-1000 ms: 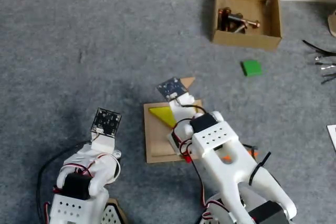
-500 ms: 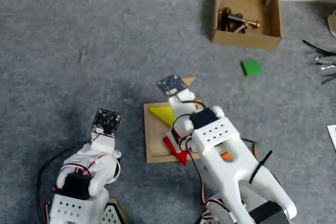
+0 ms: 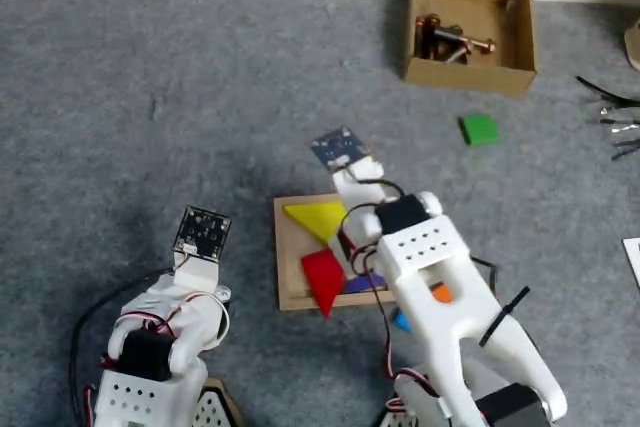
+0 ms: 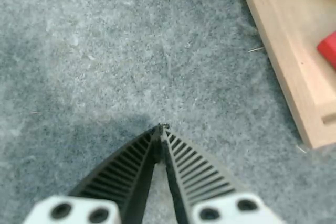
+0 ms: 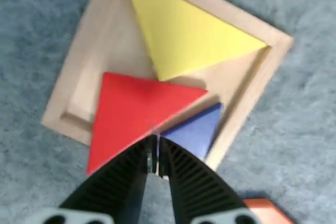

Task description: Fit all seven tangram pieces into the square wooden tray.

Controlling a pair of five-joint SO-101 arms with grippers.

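"Wooden tray (image 3: 281, 247): what changed?"

"My right gripper (image 5: 156, 148), jaws clenched and empty, backed off. The red triangle (image 3: 322, 277) is now uncovered, one corner overhanging the near rim, touching the blue piece (image 5: 195, 128). Not seated, I judge. Free tray floor remains on the left arm's side. Left gripper (image 4: 161, 128): jaws clenched over bare worktop (image 4: 105, 51) beside the tray."

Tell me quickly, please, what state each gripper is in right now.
Left gripper: closed, holding nothing.
Right gripper: closed, holding nothing, tips at the edge of the red triangle.
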